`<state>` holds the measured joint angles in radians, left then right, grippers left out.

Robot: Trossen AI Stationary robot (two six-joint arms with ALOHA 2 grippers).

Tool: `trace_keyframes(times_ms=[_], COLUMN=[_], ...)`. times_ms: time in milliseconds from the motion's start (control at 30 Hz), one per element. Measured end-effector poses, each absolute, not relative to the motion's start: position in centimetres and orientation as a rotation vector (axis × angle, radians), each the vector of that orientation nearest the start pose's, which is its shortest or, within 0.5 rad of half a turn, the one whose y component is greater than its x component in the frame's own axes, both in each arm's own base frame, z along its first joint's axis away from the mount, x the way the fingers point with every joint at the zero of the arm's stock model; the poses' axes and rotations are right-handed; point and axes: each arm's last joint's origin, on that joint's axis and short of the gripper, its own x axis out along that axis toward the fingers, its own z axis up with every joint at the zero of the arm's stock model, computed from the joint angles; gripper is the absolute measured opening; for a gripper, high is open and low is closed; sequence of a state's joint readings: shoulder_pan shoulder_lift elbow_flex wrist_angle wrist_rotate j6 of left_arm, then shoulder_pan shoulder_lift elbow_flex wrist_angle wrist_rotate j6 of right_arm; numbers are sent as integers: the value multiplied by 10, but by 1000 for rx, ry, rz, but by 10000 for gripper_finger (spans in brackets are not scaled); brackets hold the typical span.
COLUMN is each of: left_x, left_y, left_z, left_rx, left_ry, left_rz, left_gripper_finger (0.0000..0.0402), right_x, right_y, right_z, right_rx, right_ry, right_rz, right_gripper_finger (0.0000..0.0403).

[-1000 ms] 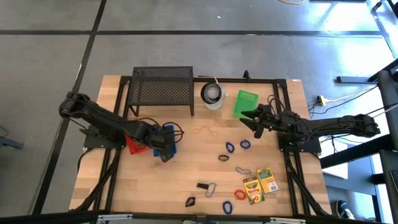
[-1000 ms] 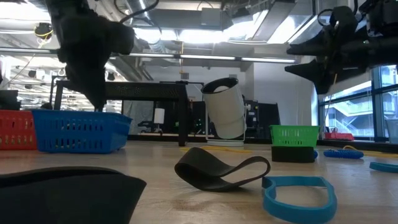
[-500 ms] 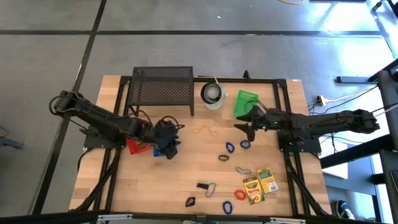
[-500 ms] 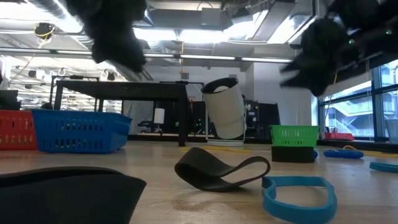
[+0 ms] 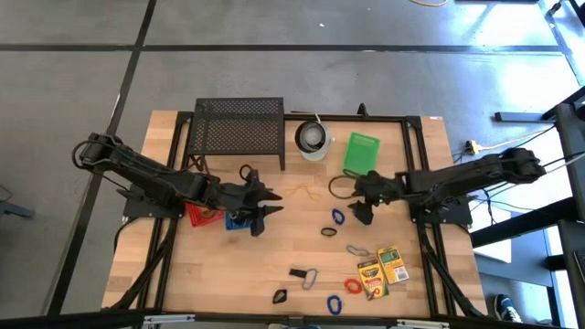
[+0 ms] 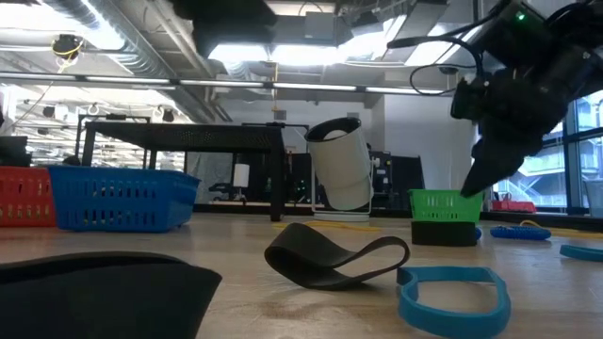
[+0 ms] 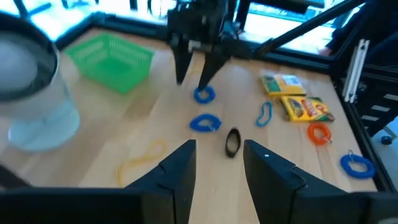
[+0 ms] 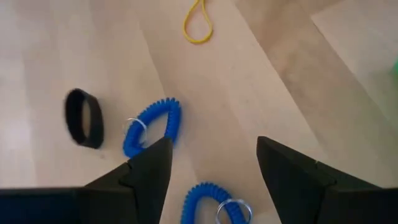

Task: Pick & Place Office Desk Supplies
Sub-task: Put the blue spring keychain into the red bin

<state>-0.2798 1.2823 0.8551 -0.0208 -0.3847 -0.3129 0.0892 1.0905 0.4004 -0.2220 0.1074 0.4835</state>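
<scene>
The right gripper point(image 5: 363, 212) hangs with fingers spread and empty, directly above two blue coil bands point(image 8: 151, 126). The left gripper point(image 5: 263, 217) is parted, holding nothing, a blue basket point(image 5: 239, 218) just behind it.

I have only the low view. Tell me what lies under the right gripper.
Observer: The right gripper hovers open above two blue coiled bands; one coil lies below the gap between its fingers, the other just beside it.
Operator: Now place the left gripper for me.
Observer: From above, the left gripper hangs open and empty next to the blue basket, on its side toward the table's middle.
Operator: Name what else lies near those coils.
Observer: A black band lies beside them, and a yellow rubber band farther off.
</scene>
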Motion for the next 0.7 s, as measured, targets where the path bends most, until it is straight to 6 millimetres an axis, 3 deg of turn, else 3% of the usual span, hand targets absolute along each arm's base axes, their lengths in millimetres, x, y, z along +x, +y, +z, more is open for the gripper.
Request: trace_keyframes(times_ms=[200, 700], left_x=[271, 267], left_y=[-67, -81], left_z=[270, 270], left_rx=[-142, -126], left_ry=[394, 399], left_rz=[161, 106], left_gripper_finger=[127, 127], right_x=[195, 214], right_y=[23, 36], right_z=[138, 105], right_rx=[239, 150], right_ry=[894, 925], right_rz=[-214, -214], right_gripper_finger=[237, 237])
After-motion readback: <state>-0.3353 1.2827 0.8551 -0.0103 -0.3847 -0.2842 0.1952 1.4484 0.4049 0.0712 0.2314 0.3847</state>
